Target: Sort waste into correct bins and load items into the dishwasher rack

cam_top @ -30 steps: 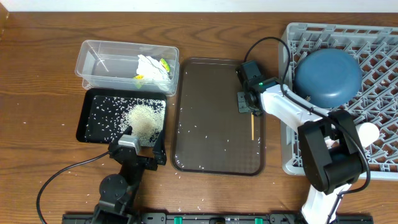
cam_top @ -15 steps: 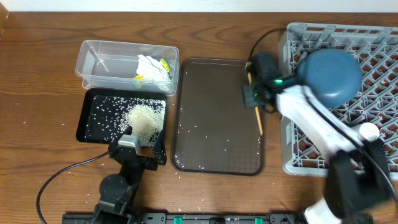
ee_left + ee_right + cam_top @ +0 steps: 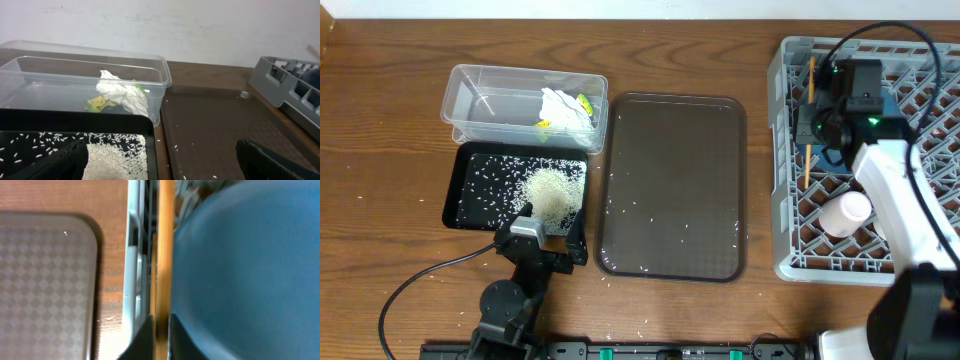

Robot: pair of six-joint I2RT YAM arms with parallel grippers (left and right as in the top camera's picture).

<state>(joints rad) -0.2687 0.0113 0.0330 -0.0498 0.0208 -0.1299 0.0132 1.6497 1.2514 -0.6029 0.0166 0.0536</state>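
Note:
My right gripper (image 3: 815, 120) is shut on one wooden chopstick (image 3: 808, 165) and holds it over the left side of the grey dishwasher rack (image 3: 782, 150). In the right wrist view the fingers (image 3: 161, 327) pinch the chopstick (image 3: 165, 240) beside the blue bowl (image 3: 240, 270). A small pale pink cup (image 3: 847, 213) lies in the rack. The clear tub (image 3: 480, 90) holds the tissue (image 3: 560, 105) and the yellow wrapper (image 3: 585, 103). The black tray (image 3: 470, 190) holds the rice (image 3: 552, 190). My left gripper (image 3: 545, 250) is open and empty at the black tray's front edge (image 3: 160, 165).
A dark brown serving tray (image 3: 670, 180) with a few scattered rice grains lies between the bins and the rack. Loose grains lie on the wooden table near its front edge. A black cable trails from the left arm.
My right arm has lifted one chopstick off the brown tray's right edge and carried it right, over the rack. The left arm has not moved.

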